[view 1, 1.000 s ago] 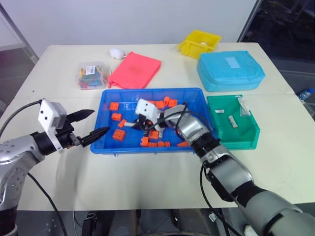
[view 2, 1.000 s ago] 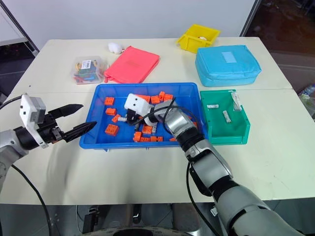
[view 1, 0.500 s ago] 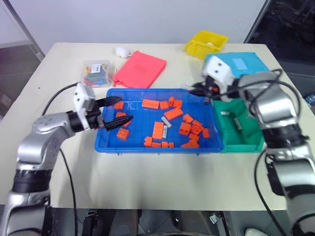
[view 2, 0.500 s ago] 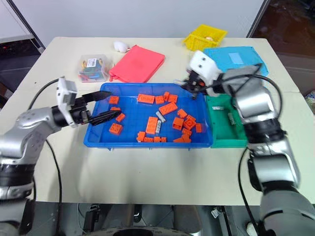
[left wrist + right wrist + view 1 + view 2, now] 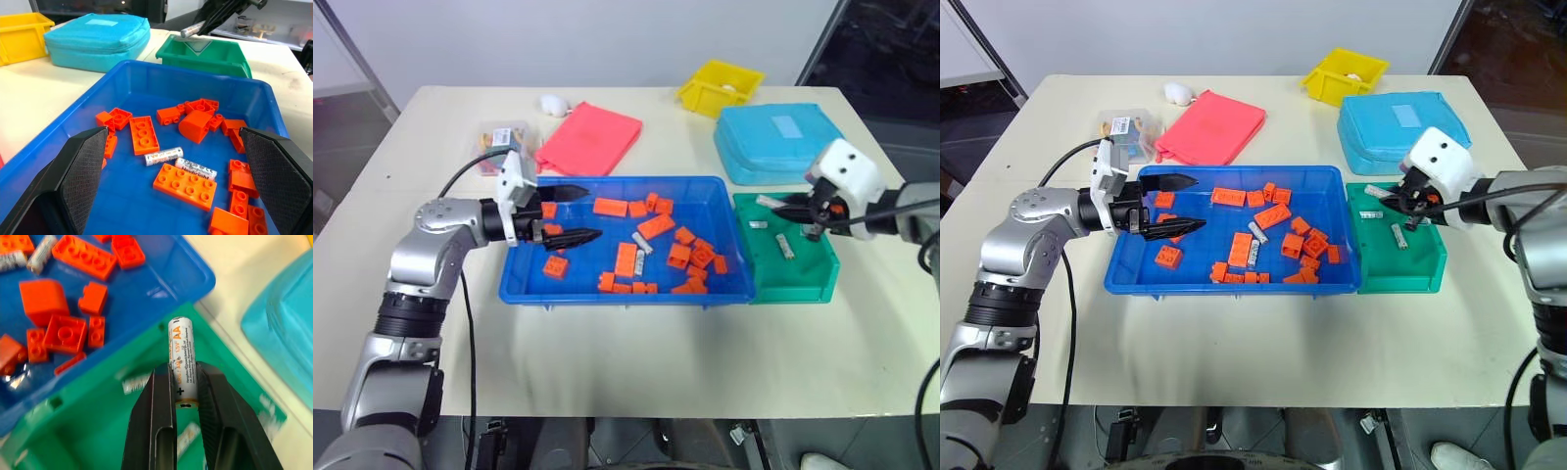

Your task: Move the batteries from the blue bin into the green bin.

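The right gripper (image 5: 186,382) reaches in over the green bin (image 5: 813,279) from the robot's right, its fingers (image 5: 159,416) clamped on a battery (image 5: 182,362) whose long axis runs along them, its free end poking out past the tips. The left gripper (image 5: 578,211) lies level over the left end of the blue bin (image 5: 607,292), fingers spread apart. Two more batteries (image 5: 164,155) lie flat among orange bricks (image 5: 188,186) in the blue bin.

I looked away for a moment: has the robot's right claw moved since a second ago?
Yes. The right claw, shut on a battery, has swung from above the blue bin to above the green bin.
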You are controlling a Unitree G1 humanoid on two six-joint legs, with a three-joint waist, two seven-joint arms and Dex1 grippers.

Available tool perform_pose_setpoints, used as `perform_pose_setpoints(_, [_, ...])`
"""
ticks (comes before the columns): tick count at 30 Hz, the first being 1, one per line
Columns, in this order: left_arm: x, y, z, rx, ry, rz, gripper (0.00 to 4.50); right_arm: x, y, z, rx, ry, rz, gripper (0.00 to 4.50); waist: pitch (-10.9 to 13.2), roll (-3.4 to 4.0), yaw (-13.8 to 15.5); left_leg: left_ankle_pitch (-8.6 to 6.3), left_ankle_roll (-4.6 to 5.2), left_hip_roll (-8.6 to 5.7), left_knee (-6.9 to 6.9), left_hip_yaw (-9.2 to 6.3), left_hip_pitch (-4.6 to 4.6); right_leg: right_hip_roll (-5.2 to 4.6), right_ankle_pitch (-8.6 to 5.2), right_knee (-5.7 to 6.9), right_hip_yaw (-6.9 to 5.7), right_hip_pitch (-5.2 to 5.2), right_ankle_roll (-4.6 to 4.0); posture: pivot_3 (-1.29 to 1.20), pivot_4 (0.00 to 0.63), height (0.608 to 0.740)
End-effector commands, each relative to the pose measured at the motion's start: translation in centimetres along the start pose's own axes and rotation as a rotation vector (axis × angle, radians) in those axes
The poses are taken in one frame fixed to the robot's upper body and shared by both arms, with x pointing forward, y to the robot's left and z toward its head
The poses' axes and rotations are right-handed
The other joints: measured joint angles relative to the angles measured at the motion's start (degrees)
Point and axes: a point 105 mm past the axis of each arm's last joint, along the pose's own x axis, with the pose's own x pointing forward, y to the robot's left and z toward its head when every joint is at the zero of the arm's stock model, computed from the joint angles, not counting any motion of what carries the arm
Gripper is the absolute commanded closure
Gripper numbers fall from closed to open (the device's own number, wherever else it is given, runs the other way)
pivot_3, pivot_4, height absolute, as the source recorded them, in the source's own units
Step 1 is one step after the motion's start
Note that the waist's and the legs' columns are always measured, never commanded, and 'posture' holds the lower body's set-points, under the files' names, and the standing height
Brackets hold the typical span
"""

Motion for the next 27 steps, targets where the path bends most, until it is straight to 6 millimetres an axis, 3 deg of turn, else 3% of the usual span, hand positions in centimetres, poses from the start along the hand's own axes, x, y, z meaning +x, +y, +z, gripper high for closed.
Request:
perform_pose_setpoints(1, [-0.4, 0.0, 1.2, 0.047, -0.018, 0.005, 0.00, -1.3, -1.3, -2.0, -0.032, 0.066, -0.068, 4.41, 0.00, 0.00, 0.10, 0.00, 0.00, -0.01, 0.00, 0.02, 0.00, -0.03, 0.00, -0.01, 0.00, 0.00, 0.00, 0.00, 0.150, 0.740])
perform_pose_setpoints(2, [-0.5, 0.0, 1.2, 0.047, -0.018, 0.007, 0.00, -1.4, -1.4, -2.5, -0.033, 0.080, -0.075, 4.41, 0.00, 0.00, 0.14, 0.00, 0.00, -0.02, 0.01, 0.02, 0.00, -0.04, 0.00, -0.01, 0.00, 0.01, 0.00, 0.00, 0.150, 0.740])
perform_pose_setpoints(6, [-0.9, -0.1, 1.3, 0.047, -0.013, 0.022, 0.00, -1.5, -1.9, -3.4, 0.003, 0.084, -0.083, 2.42, 0.00, 0.00, -0.18, 0.00, 0.00, -0.03, 0.04, 0.03, 0.00, -0.06, 0.00, -0.01, 0.01, 0.02, 0.01, 0.00, 0.150, 0.740])
perform_pose_setpoints(11, [-1.3, -0.2, 1.3, 0.045, 0.002, 0.036, 0.00, -1.2, -2.5, -2.5, -0.024, 0.065, -0.106, 0.02, 0.00, 0.00, -0.22, 0.00, 0.00, 0.00, 0.02, 0.02, 0.05, -0.02, 0.00, 0.02, 0.01, 0.02, 0.01, 0.00, 0.150, 0.740])
perform_pose_setpoints(13, [-1.4, -0.3, 1.3, 0.045, 0.004, 0.039, 0.00, -1.1, -2.8, -1.4, -0.062, 0.044, -0.120, 0.02, 0.00, 0.00, -0.15, 0.00, 0.00, -0.01, 0.03, 0.03, 0.04, -0.04, 0.00, 0.02, 0.01, 0.03, 0.01, 0.00, 0.150, 0.740])
perform_pose_setpoints(16, [-1.6, -0.3, 1.4, 0.047, 0.005, 0.050, 0.00, -0.5, -3.2, 2.9, -0.123, -0.077, -0.126, 0.02, 0.02, 0.02, -0.46, 0.00, 0.00, -0.01, 0.05, 0.07, 0.05, -0.05, 0.01, 0.02, 0.04, 0.01, 0.01, 0.00, 0.150, 0.740])
perform_pose_setpoints(20, [-1.8, -0.3, 1.6, 0.048, 0.006, 0.063, 0.00, 1.5, -1.3, 7.8, -0.134, -0.232, -0.033, 0.02, 0.01, 0.01, -0.25, 0.00, 0.00, 0.07, 0.02, 0.01, 0.08, 0.05, 0.00, 0.05, 0.03, 0.01, 0.01, 0.00, 0.150, 0.740])
perform_pose_setpoints(22, [-1.8, -0.4, 1.6, 0.049, 0.009, 0.067, 0.00, 2.4, -0.5, 8.9, -0.128, -0.269, 0.004, 0.02, 0.01, 0.01, -0.20, 0.00, 0.00, 0.10, 0.02, -0.01, 0.07, 0.08, 0.00, 0.05, 0.03, 0.02, 0.00, 0.00, 0.150, 0.740])
perform_pose_setpoints(27, [-2.5, -0.7, 1.4, 0.059, 0.033, 0.099, 0.00, 6.9, 3.7, 10.5, -0.103, -0.327, 0.143, 0.02, 0.01, 0.00, -0.05, 0.00, 0.00, 0.05, 0.03, -0.01, -0.01, 0.02, 0.00, 0.04, 0.02, 0.00, 0.00, 0.00, 0.150, 0.740])
